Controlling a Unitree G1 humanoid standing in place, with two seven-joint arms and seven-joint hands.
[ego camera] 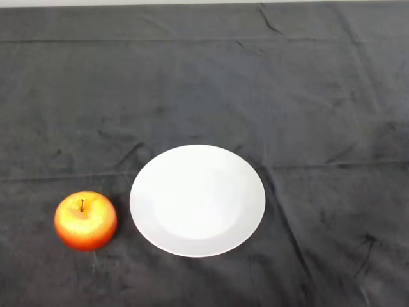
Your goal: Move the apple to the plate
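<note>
A red and yellow apple (85,220) stands upright on the dark cloth at the lower left, stem up. A round white plate (197,199) lies just to its right, near the middle of the view, with nothing on it. A narrow gap of cloth separates the apple from the plate's rim.
The table is covered by a dark grey cloth (307,96) with creases. Its far edge runs along the top of the view.
</note>
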